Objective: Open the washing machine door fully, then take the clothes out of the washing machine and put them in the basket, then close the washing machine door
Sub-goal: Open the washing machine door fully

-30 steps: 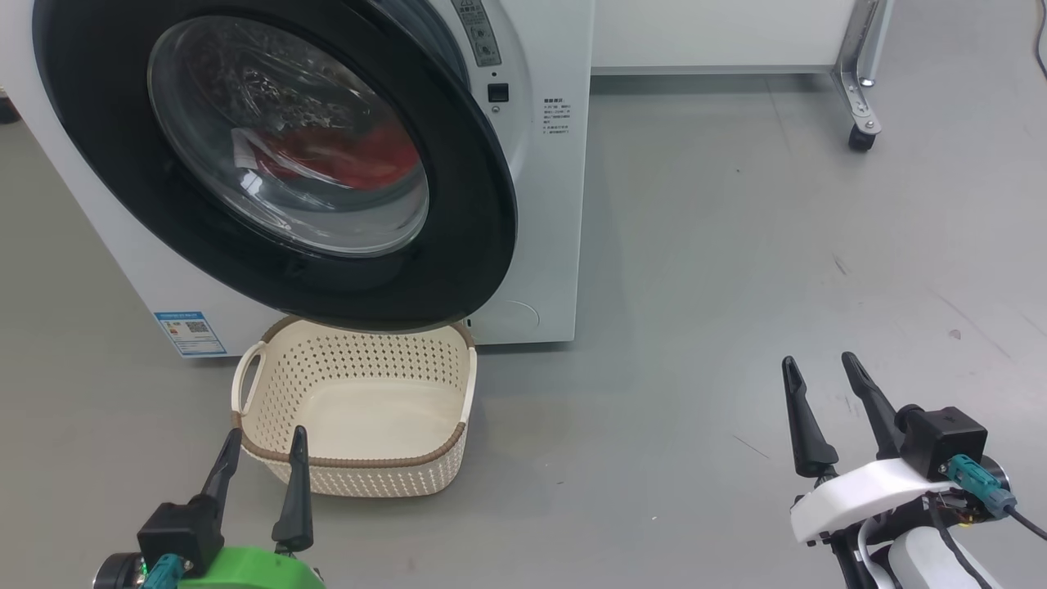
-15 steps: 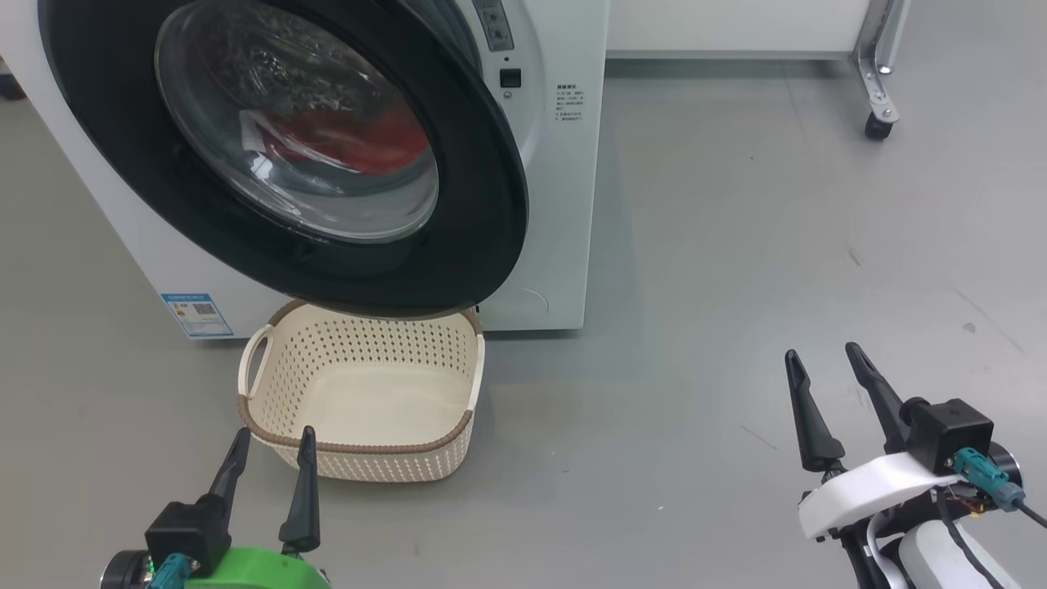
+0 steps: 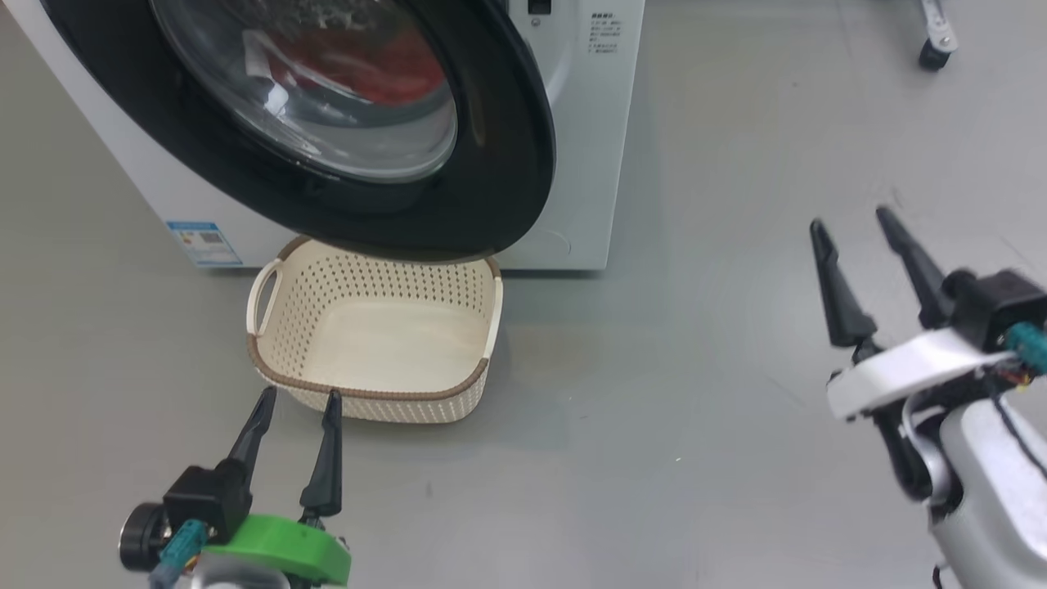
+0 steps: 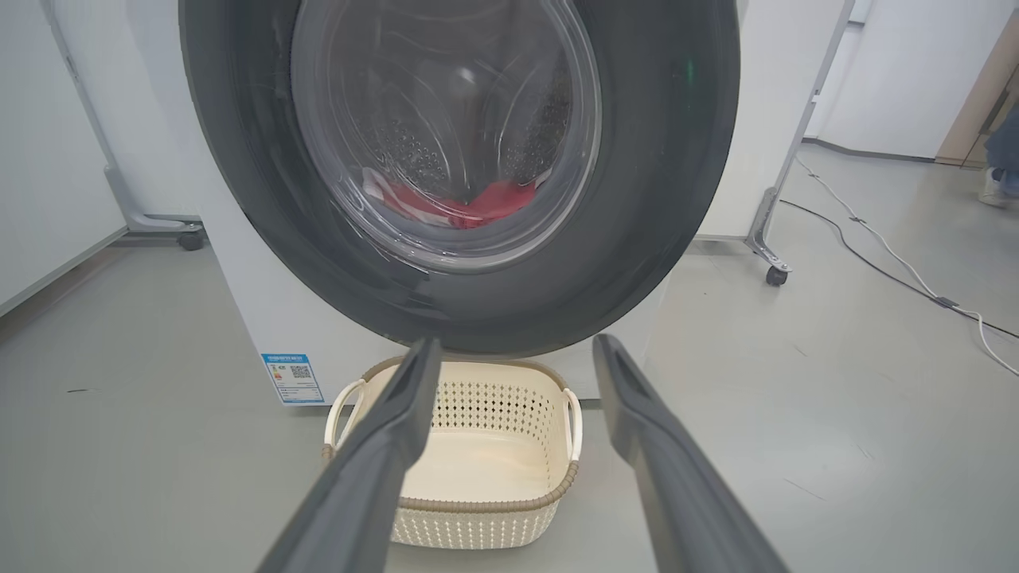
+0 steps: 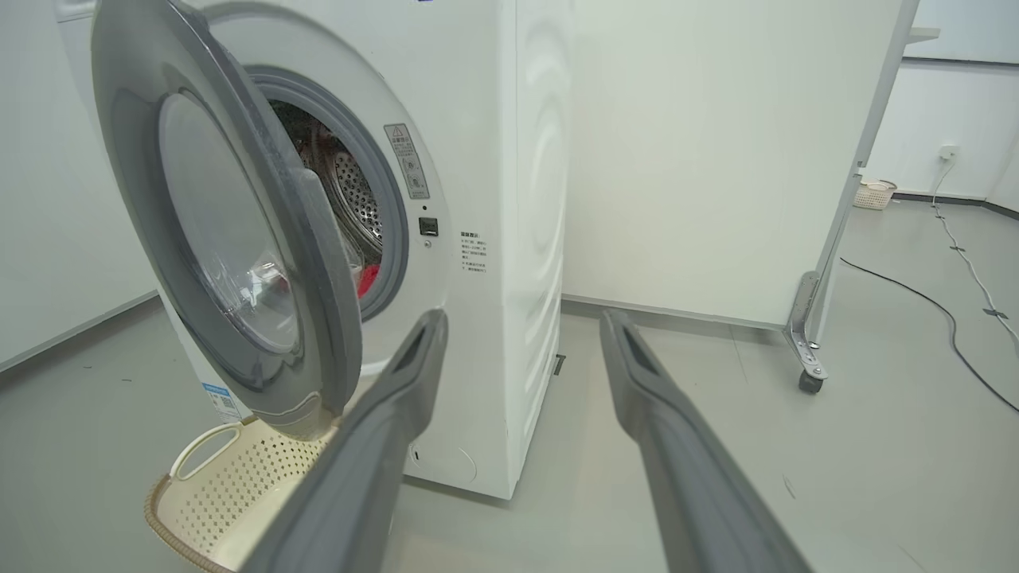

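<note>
- The washing machine door, a wide glossy black rim round a bulging clear window, stands part-way open, swung out from the white washing machine. In the right wrist view the gap shows the grey gasket and the perforated steel drum.
- The clothes, bright red with a white part, lie low inside the drum, seen through the glass.
- The basket, cream with perforated walls, a brown rim and loop handles, sits on the floor just before the machine, under the door's lower edge.
- The left claw hovers just before the basket's near rim, fingers wide apart, holding nothing. The right claw hangs well to the right over bare floor, equally wide and empty.
- The floor is smooth and grey. A white partition on a castered metal frame stands beside the machine, and a cable trails across the floor.
- The head view cuts off the door's top, and the door hides the basket's rear rim. The print on the blue sticker is too small to read, and reflections in the glass blur the garment's shape.
</note>
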